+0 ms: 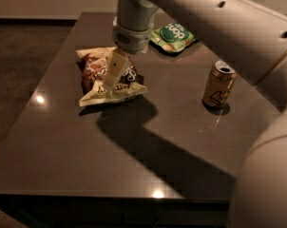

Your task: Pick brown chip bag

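The brown chip bag (93,70) lies flat on the dark table (148,141) at the left, dark brown in the middle with cream-yellow ends. My gripper (110,80) hangs from the arm that reaches in from the upper right. It is over the right part of the bag. One cream-coloured finger (114,70) points down onto the bag and covers part of its lettering.
A small green bag (173,33) with a round white-lettered logo lies at the back of the table. A brown can (218,84) stands upright at the right. The arm's shadow falls across the table's middle. Dark floor lies to the left of the table.
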Tool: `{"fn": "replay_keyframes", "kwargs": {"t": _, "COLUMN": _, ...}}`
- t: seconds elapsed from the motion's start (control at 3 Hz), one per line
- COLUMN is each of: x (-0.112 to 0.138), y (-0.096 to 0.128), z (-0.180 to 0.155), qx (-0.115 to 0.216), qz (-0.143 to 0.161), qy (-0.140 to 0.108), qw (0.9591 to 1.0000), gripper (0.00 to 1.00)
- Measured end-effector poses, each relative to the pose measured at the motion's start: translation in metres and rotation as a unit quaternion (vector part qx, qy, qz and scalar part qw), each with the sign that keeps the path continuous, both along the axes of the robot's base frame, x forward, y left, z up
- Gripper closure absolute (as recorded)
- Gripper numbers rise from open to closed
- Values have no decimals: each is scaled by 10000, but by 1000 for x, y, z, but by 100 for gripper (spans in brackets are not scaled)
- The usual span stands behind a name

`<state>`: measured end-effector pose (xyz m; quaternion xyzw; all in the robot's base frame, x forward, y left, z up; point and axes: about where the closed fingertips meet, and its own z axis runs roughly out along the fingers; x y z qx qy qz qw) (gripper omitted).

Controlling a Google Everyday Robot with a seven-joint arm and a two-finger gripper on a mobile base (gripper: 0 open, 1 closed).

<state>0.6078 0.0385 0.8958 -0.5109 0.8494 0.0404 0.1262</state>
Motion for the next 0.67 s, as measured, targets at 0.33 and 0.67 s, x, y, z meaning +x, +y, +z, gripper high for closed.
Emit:
{"fn": "replay_keyframes", "kwargs": {"t": 0.33, "x": 13, "y": 18, "z": -11, "qx": -44, "qz": -349, "qy": 78, "qw": 9994, "gripper": 0}}
{"fn": "replay_keyframes", "kwargs": {"t": 0.67, "x": 29, "y": 21, "z": -24, "qx": -245, "qz": -876, "qy": 141, "qw": 9958, "gripper": 0}}
